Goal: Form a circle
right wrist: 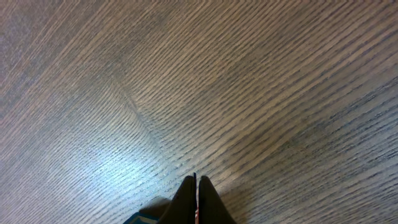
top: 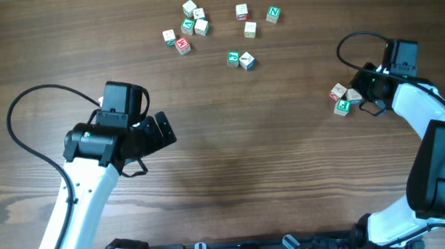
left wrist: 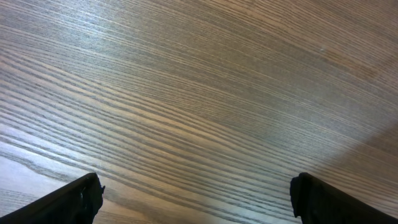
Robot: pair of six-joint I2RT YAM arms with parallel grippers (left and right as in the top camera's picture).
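Note:
No full circle shows. A tight group of three small wooden letter cubes (top: 343,98) with red, green and pale faces lies at the right of the table. My right gripper (top: 361,91) sits right against this group, on its right side. In the right wrist view the right gripper (right wrist: 196,182) is shut, its fingers pressed together low over the wood. A corner of a green cube (right wrist: 144,218) peeks out beside them. My left gripper (top: 160,133) hangs over bare wood at the left. In the left wrist view it (left wrist: 198,198) is wide open and holds nothing.
Several more letter cubes (top: 200,25) lie loosely scattered along the far side of the table, including a pair (top: 241,59) nearer the middle. The right arm's cable (top: 350,41) loops above its wrist. The arm bases stand at the near edge.

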